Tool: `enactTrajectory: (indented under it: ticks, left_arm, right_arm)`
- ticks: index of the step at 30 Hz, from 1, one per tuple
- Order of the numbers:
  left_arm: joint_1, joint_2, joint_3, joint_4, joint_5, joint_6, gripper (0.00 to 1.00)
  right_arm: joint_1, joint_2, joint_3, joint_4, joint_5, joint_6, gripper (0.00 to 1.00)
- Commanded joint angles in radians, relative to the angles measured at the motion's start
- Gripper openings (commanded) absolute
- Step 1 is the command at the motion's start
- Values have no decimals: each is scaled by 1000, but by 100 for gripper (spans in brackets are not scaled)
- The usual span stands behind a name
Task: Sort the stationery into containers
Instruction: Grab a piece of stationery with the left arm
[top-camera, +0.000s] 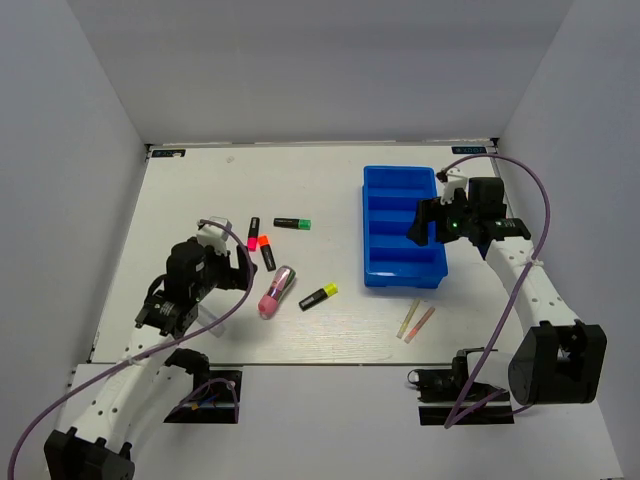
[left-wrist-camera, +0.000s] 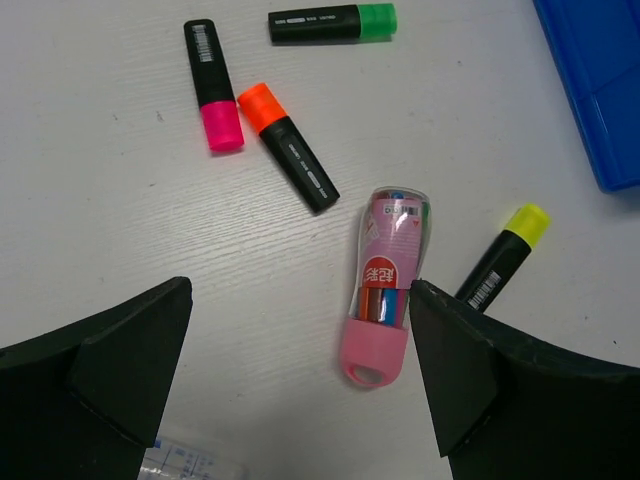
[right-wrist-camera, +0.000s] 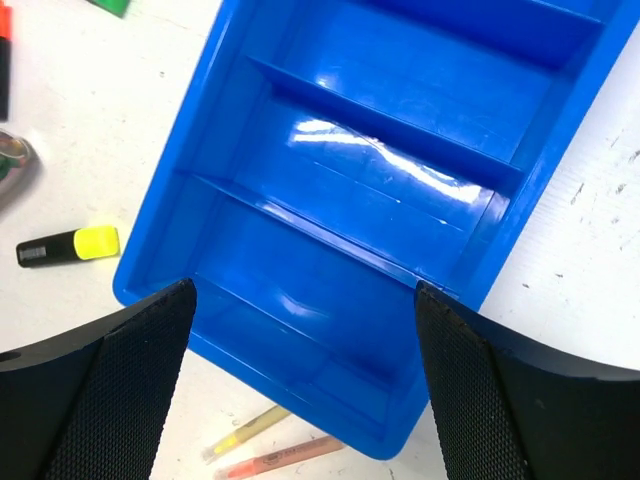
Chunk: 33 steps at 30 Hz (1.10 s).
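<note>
The blue tray (top-camera: 403, 172) lies right of centre with empty ribbed compartments (right-wrist-camera: 380, 190). My right gripper (top-camera: 425, 224) hovers open over its near half (right-wrist-camera: 305, 300). Left of the tray lie highlighters with pink (top-camera: 253, 234), orange (top-camera: 267, 252), green (top-camera: 292, 223) and yellow (top-camera: 319, 296) caps, and a clear tube of coloured pens with a pink cap (top-camera: 277, 291). My left gripper (top-camera: 238, 272) is open and empty above the table, with the tube of pens just inside its right finger (left-wrist-camera: 470, 370). A thin yellow pen (top-camera: 408, 318) and a thin pink pen (top-camera: 421, 323) lie near the tray's near edge.
A clear labelled object (left-wrist-camera: 185, 465) shows partly under my left gripper's left finger. White walls close in the table on the left, back and right. The near table edge (top-camera: 300, 362) runs just in front of the pens.
</note>
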<state>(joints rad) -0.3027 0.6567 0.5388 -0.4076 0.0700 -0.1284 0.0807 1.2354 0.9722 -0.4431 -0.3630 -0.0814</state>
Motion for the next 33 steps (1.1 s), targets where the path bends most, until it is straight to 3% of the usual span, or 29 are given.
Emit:
enactTrajectory:
  ticks: [1, 5, 6, 7, 8, 9, 10, 11, 12, 13, 14, 15, 16, 17, 18, 19, 20, 21, 22, 24, 25, 26, 29, 32, 33]
  left_arm:
    - [4, 40, 53, 10, 60, -8, 100]
    - [4, 99, 108, -5, 88, -28, 100]
    - [4, 128, 128, -13, 94, -30, 98]
    - [5, 138, 145, -14, 100, -34, 89]
    - [5, 161, 157, -17, 100, -39, 79]
    - [5, 185, 176, -23, 100, -49, 65]
    - [5, 201, 202, -23, 88, -66, 16]
    - [5, 239, 219, -45, 82, -77, 0]
    - [4, 286, 275, -69, 74, -106, 0]
    - [-1, 337, 292, -88, 71, -108, 0]
    - [-1, 368, 311, -98, 64, -111, 0]
    - [-15, 464, 382, -126, 44, -106, 33]
    - [-28, 498, 412, -146, 24, -103, 56]
    - [-35, 535, 443, -196, -17, -103, 65]
    - [-51, 569, 563, -254, -63, -100, 70]
    - [-53, 690, 604, -287, -94, -108, 77]
    - [-56, 730, 680, -343, -123, -115, 82]
    - [-58, 807, 716, -387, -166, -111, 82]
    - [-59, 878, 803, -417, -185, -102, 82]
    - [-49, 971, 846, -442, -187, -91, 77]
    - [-46, 1021, 900, -450, -182, -91, 72]
    - [-36, 1069, 915, -454, -184, -88, 58]
    - [-12, 1153, 978, -459, -197, -100, 43]
    - [20, 1227, 1015, -453, -184, -103, 45]
    - [23, 1238, 1023, -453, -184, -109, 52]
  right_arm:
    - [1, -40, 7, 53, -42, 5, 90]
    - [-1, -80, -30, 33, -138, -101, 90]
    - [-2, -112, -50, 46, -205, -113, 90]
    - [1, -120, -62, 56, -220, -132, 87]
    - [2, -129, -70, 60, -220, -155, 68]
    - [5, -135, -69, 58, -220, -152, 1]
    - [10, -133, -57, 58, -214, -135, 0]
    - [5, -132, -53, 55, -214, -127, 0]
    - [7, -117, -43, 43, -221, -126, 0]
    - [7, -113, -37, 35, -226, -120, 31]
    - [4, -106, -38, 30, -226, -120, 82]
    - [10, -102, -44, 26, -232, -121, 91]
    - [10, -105, -44, 24, -237, -124, 91]
    - [11, -105, -50, 24, -237, -124, 91]
    - [11, -105, -50, 27, -240, -112, 78]
    - [14, -105, -49, 23, -237, -112, 30]
    - [14, -103, -44, 21, -228, -101, 17]
    - [13, -103, -43, 18, -228, -98, 16]
    - [14, -100, -37, 3, -229, -98, 20]
    - [19, -102, -36, 1, -232, -97, 36]
    - [16, -102, -41, 0, -231, -101, 38]
    - [22, -100, -40, -5, -231, -101, 40]
    - [24, -100, -38, -20, -234, -113, 43]
    - [25, -100, -35, -20, -229, -118, 44]
    - [28, -105, -36, -23, -228, -118, 44]
